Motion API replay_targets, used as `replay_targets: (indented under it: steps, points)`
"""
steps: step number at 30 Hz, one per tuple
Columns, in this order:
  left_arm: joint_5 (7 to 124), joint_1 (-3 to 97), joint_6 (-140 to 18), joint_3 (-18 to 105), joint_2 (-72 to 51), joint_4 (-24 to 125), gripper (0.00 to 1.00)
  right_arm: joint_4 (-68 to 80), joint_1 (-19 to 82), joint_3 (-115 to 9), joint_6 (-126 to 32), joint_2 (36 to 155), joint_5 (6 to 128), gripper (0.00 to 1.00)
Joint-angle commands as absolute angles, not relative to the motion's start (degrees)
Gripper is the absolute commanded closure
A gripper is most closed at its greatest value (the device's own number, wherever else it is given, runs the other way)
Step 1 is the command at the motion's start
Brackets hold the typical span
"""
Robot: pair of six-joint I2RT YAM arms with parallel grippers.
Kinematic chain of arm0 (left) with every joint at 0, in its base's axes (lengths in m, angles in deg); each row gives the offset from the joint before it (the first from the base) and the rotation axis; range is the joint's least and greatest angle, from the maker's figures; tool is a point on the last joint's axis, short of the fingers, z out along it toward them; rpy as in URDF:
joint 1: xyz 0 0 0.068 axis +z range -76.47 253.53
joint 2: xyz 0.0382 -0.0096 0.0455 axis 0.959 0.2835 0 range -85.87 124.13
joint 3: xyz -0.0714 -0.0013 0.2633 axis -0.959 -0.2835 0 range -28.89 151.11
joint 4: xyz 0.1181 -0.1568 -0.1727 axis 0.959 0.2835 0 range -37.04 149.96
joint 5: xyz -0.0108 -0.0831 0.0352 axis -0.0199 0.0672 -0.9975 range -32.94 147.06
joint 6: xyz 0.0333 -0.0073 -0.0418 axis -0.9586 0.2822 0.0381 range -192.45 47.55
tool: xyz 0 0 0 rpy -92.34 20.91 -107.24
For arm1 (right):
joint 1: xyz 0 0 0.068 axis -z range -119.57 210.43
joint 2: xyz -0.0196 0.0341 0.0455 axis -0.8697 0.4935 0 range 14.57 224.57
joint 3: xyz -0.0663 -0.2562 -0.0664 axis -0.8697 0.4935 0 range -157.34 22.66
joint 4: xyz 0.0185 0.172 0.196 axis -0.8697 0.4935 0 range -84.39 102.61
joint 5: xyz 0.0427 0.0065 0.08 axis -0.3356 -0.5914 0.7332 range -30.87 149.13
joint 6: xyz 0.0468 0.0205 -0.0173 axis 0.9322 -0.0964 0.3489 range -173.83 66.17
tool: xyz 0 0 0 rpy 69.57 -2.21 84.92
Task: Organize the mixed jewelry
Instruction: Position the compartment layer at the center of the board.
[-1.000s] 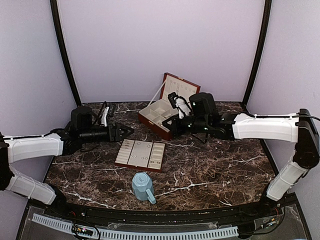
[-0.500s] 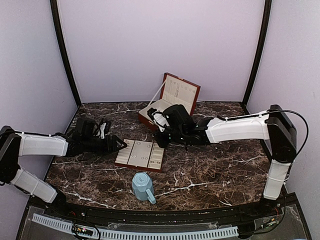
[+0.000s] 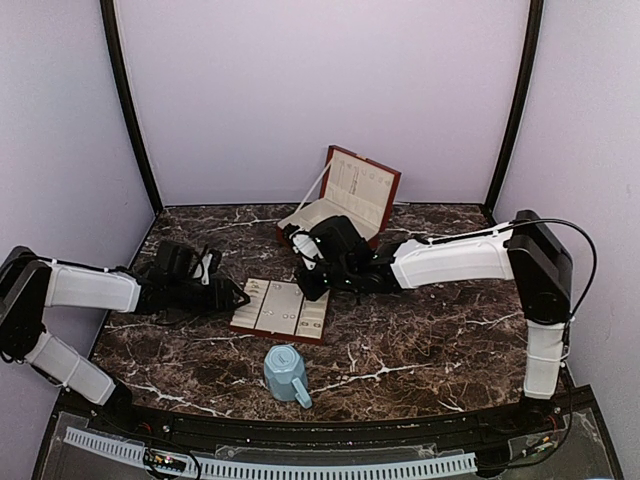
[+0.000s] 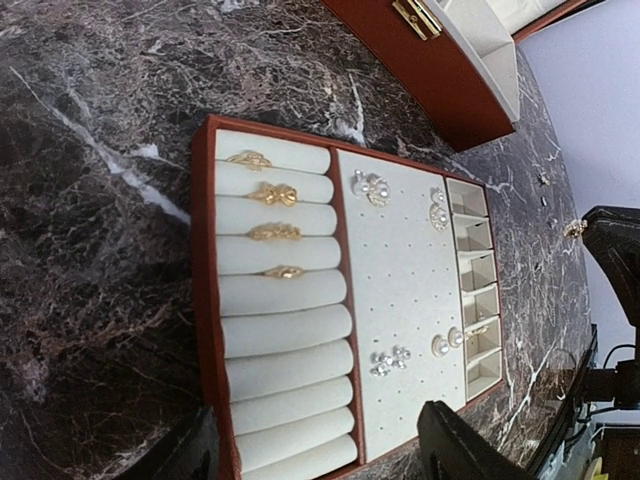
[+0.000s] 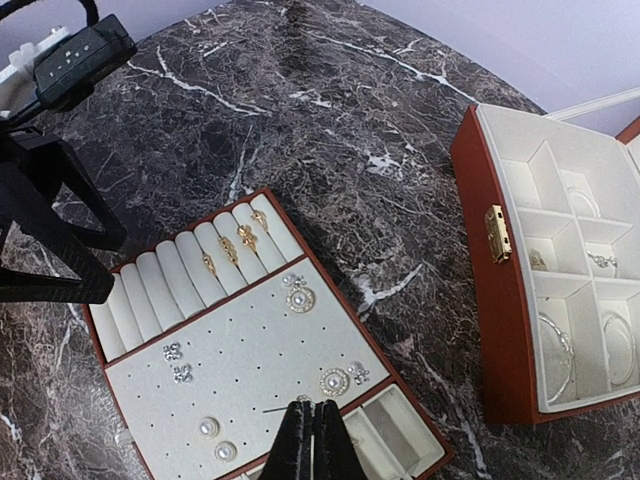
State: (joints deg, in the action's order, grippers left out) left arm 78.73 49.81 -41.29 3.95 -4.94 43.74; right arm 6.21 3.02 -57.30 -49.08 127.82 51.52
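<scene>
Top external: right hand (image 3: pixel 305 288), pressed together, hangs over the flat cream-lined brown tray (image 3: pixel 275 310); left hand (image 3: pixel 240 293), spread, sits just beside it and could shove it. Left wrist: gold rings (image 4: pixel 272 195) sit in the rolls. Right wrist: if lowered, the closed tips could dislodge pearl studs (image 5: pixel 208 428); silvery hoops (image 5: pixel 560 355) lie in the open brown box (image 5: pixel 505 330).

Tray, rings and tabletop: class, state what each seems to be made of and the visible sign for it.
Tray: reddish-brown rim, wood or leatherette, unclear; cream lining looks like matte velvety fabric. Rings: gold-coloured metal, judging by their shine. Tabletop: dark marble or marble-look laminate, from its white veins and gloss.
</scene>
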Motion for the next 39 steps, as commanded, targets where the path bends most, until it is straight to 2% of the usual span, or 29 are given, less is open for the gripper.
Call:
replay_targets:
  steps: [1,9,13,17,21,31,39]
  points:
    - [76.6,50.2,-42.1,3.3,-3.6,43.8,0.29,5.4,2.3,-59.7,-49.9,129.0,51.2,1.00]
    - [79.4,50.2,-42.5,4.4,0.7,41.8,0.31,6.8,2.2,-59.3,-50.6,129.3,51.7,1.00]
    - [82.3,50.1,-42.7,4.5,3.4,39.5,0.42,6.5,2.2,-58.0,-50.3,128.6,51.3,1.00]
    - [82.7,49.8,-44.1,4.9,4.7,39.5,0.59,6.3,2.2,-55.6,-50.1,126.9,49.7,1.00]
    - [81.1,47.8,-46.4,5.9,5.5,41.0,0.67,6.4,2.3,-52.9,-49.1,124.8,48.9,1.00]
    - [77.5,40.5,-51.3,10.0,7.9,42.9,0.72,6.2,2.9,-45.6,-47.8,119.6,44.3,1.00]
    - [82.9,37.4,-48.2,15.4,12.9,39.4,0.72,6.3,3.0,-40.5,-52.4,115.9,40.1,1.00]
